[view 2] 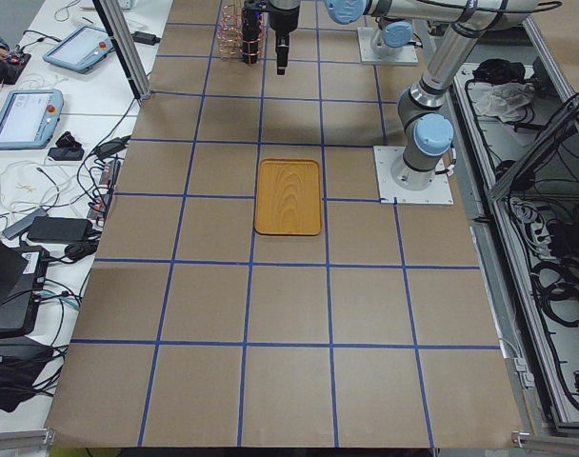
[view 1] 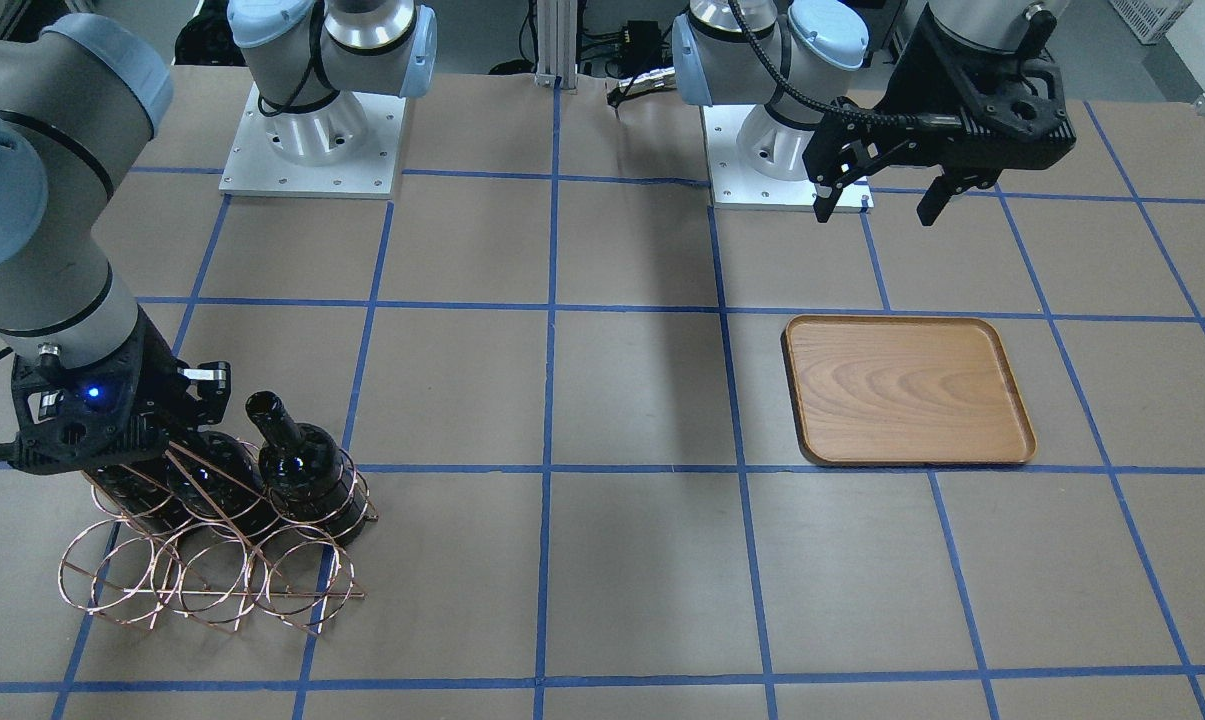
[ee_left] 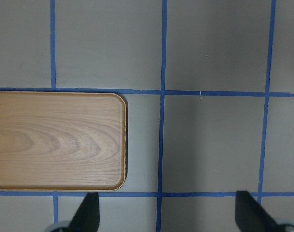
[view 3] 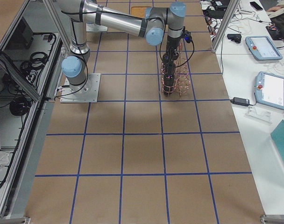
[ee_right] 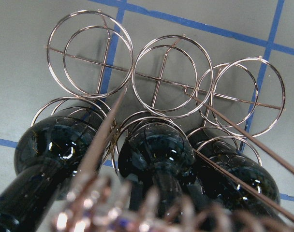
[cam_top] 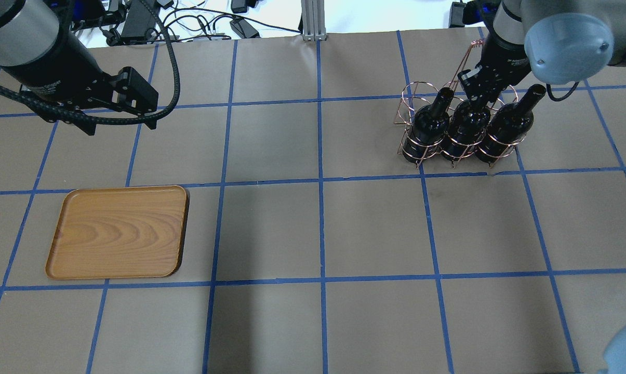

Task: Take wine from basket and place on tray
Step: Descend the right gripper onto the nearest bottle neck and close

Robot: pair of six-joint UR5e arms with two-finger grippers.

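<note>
Three dark wine bottles (cam_top: 429, 124) (cam_top: 466, 127) (cam_top: 505, 127) stand in the near row of the copper wire basket (cam_top: 411, 93) at the far right of the table. My right gripper (cam_top: 481, 88) is down at the middle bottle's neck, which it hides, beside the coiled handle. I cannot tell whether its jaws are closed on the neck. The right wrist view looks down on the bottles (ee_right: 159, 147) and the empty rings (ee_right: 161, 77). The wooden tray (cam_top: 118, 231) lies empty at the left. My left gripper (cam_top: 120, 124) hangs open and empty, above the table beyond the tray (ee_left: 57, 140).
The table is brown paper with a grid of blue tape lines (cam_top: 320, 182). The two arm bases (view 1: 312, 130) (view 1: 782, 140) stand at the robot's edge. Cables and a metal post (cam_top: 310, 21) lie beyond the far edge.
</note>
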